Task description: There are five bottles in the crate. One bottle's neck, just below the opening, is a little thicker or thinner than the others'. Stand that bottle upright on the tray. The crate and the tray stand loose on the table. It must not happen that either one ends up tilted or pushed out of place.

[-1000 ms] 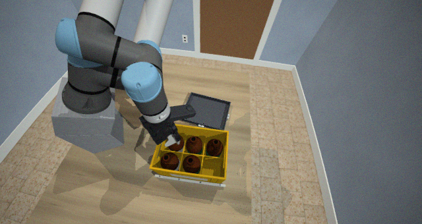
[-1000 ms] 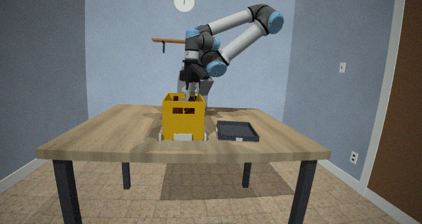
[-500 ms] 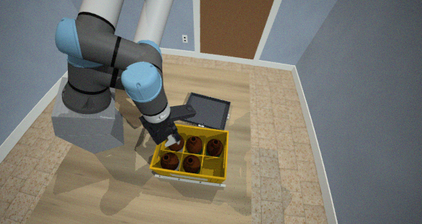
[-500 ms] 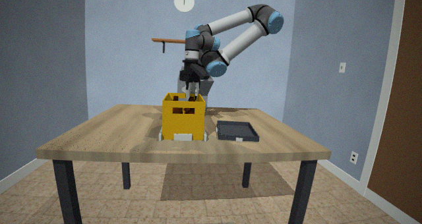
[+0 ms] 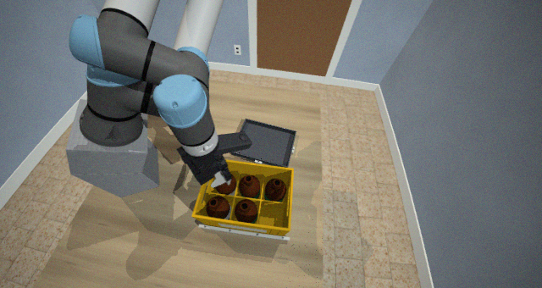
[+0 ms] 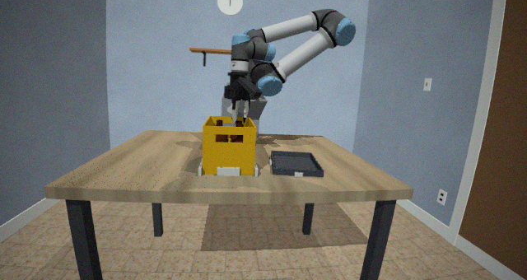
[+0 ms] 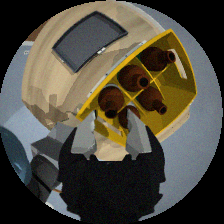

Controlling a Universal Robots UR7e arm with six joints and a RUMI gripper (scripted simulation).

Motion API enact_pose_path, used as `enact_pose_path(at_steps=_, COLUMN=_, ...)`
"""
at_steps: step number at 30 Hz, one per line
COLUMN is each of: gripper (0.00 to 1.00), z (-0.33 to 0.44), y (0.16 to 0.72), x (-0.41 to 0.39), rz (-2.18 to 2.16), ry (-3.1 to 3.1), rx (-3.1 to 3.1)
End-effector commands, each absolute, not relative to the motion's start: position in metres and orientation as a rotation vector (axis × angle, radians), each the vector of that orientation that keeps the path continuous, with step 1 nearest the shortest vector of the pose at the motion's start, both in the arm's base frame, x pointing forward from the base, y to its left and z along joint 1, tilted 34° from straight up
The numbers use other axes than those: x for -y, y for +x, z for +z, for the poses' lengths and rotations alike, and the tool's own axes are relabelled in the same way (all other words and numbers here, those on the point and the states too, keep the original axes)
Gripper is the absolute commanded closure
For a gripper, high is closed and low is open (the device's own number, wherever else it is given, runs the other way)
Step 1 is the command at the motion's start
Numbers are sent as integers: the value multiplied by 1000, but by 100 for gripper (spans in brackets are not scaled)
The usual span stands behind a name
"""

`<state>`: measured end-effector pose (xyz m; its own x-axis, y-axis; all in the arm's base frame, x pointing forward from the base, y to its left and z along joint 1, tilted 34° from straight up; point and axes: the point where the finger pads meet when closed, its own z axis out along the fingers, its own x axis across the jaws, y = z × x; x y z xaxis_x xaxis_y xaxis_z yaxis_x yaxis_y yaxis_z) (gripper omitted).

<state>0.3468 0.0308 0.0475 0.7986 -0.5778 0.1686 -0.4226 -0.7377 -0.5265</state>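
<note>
The yellow crate (image 5: 271, 169) (image 6: 228, 156) (image 7: 185, 94) holds five brown bottles in six compartments. The row beside the tray has a left bottle (image 5: 227, 188) (image 7: 111, 96), a middle bottle (image 5: 250, 188) (image 7: 131, 76) and a right bottle (image 5: 276, 191) (image 7: 156, 58). The other row has a left bottle (image 5: 218, 208) and a middle bottle (image 5: 246, 212) (image 7: 151, 97). I cannot tell whose neck differs. My gripper (image 5: 223, 180) (image 6: 240, 120) (image 7: 111, 109) is partly open and empty, its fingertips around the top of the left bottle beside the tray. The dark tray (image 5: 268, 146) (image 6: 293, 164) (image 7: 90, 40) is empty.
The tray lies close beside the crate's long side. The crate's walls and dividers surround the bottles. One corner compartment (image 5: 274, 213) at the end away from the gripper is empty. The robot's base (image 5: 112, 165) stands beyond the crate's gripper end.
</note>
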Motion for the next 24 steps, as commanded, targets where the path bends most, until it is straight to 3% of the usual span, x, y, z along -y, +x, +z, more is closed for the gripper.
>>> enact_pose_path(at_steps=1, gripper=62, z=52, y=344, x=-29, rz=-448, ry=-2513, rx=-746)
enact_pose_path(at_steps=24, gripper=62, z=99, y=320, x=-9, rz=-448, ry=-2513, rx=-746)
